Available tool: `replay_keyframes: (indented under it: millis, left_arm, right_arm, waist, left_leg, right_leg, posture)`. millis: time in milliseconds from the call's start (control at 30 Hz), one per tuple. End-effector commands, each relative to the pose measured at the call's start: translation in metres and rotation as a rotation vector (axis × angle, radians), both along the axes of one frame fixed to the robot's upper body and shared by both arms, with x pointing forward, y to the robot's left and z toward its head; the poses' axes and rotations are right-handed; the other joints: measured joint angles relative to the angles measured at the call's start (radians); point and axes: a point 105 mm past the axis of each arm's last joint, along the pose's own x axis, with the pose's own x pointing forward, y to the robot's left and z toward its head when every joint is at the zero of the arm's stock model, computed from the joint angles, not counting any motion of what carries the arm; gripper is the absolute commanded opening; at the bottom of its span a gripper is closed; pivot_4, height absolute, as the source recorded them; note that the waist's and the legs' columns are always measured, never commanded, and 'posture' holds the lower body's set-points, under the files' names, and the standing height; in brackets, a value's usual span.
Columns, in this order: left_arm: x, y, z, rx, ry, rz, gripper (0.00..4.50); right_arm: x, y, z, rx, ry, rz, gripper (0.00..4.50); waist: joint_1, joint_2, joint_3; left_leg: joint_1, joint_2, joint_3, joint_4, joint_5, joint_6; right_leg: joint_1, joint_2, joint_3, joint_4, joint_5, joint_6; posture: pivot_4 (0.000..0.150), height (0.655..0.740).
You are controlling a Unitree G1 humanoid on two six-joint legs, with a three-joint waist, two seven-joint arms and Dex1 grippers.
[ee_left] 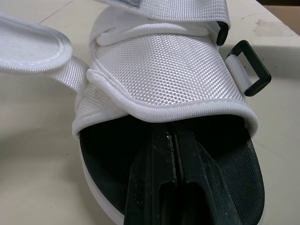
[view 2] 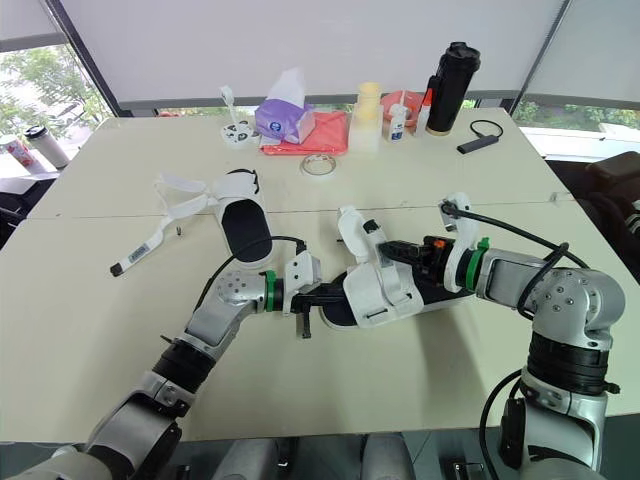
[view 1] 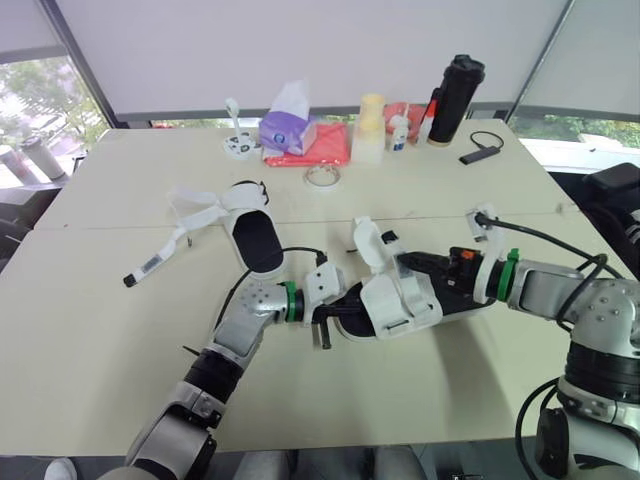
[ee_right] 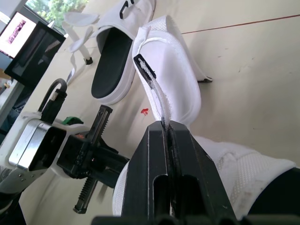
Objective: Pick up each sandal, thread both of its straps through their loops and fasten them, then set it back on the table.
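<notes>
One white sandal with a black insole (view 1: 405, 300) lies on the table (view 1: 100, 330) between my two grippers. My left gripper (view 1: 340, 310) pokes into its toe opening, fingers (ee_left: 187, 187) shut together over the insole under the white upper (ee_left: 164, 70). A black loop (ee_left: 248, 68) sticks out at the sandal's side. My right gripper (ee_right: 167, 125) is shut on a thin white strap (ee_right: 150, 79) of this sandal, beside its raised flap (view 1: 365, 240). The second sandal (view 1: 255, 235) rests to the left, its straps (view 1: 195, 210) loose and spread.
Along the far edge stand a tissue box (view 1: 288, 125), red cloth (view 1: 325, 150), tape roll (view 1: 324, 177), pale jar (view 1: 370, 130), black bottle (view 1: 455, 98) and a black device with cable (view 1: 480, 152). A white strap of the second sandal (view 1: 150, 265) lies left.
</notes>
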Motion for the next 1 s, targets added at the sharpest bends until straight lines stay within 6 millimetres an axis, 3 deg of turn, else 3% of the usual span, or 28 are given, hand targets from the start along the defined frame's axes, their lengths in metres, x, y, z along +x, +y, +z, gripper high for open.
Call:
replay_keyframes:
  millis: [33, 233, 600, 733, 1000]
  left_arm:
    - [-0.002, 0.000, 0.002, -0.002, -0.016, -0.006, 0.00]
    - [-0.002, 0.000, 0.001, -0.002, -0.016, -0.004, 0.00]
    - [-0.003, -0.003, 0.002, 0.000, -0.021, -0.016, 0.00]
    - [-0.003, -0.001, 0.001, 0.002, -0.021, -0.012, 0.00]
    - [-0.003, -0.001, 0.000, 0.005, -0.023, -0.009, 0.00]
  right_arm:
    - [0.007, 0.000, 0.016, 0.017, -0.054, 0.003, 0.05]
    - [0.004, 0.000, 0.030, 0.034, -0.086, 0.049, 0.05]
    - [0.010, -0.001, 0.038, 0.043, -0.102, 0.082, 0.05]
    - [0.000, 0.005, 0.054, 0.107, -0.139, 0.169, 0.05]
    - [-0.007, 0.011, 0.060, 0.117, -0.151, 0.216, 0.05]
  waist:
    - [-0.001, 0.000, 0.000]
    - [-0.001, 0.000, 0.000]
    - [-0.002, 0.000, 0.000]
    - [-0.005, 0.000, 0.000]
    - [-0.005, 0.000, 0.000]
  left_leg:
    - [0.000, 0.000, 0.000, 0.000, 0.000, 0.000]
    - [0.000, 0.000, 0.000, 0.000, 0.000, 0.000]
    - [0.000, 0.000, 0.000, 0.000, 0.000, 0.000]
    - [0.000, 0.000, 0.000, 0.000, 0.000, 0.000]
    - [0.000, 0.000, 0.000, 0.000, 0.000, 0.000]
  right_leg:
    - [0.000, 0.000, 0.000, 0.000, 0.000, 0.000]
    - [0.000, 0.000, 0.000, 0.000, 0.000, 0.000]
    - [0.000, 0.000, 0.000, 0.000, 0.000, 0.000]
    - [0.000, 0.000, 0.000, 0.000, 0.000, 0.000]
    - [0.000, 0.000, 0.000, 0.000, 0.000, 0.000]
  posture:
    - [0.150, 0.7400]
    - [0.150, 0.7400]
    - [0.150, 0.7400]
    - [0.150, 0.7400]
    - [0.150, 0.7400]
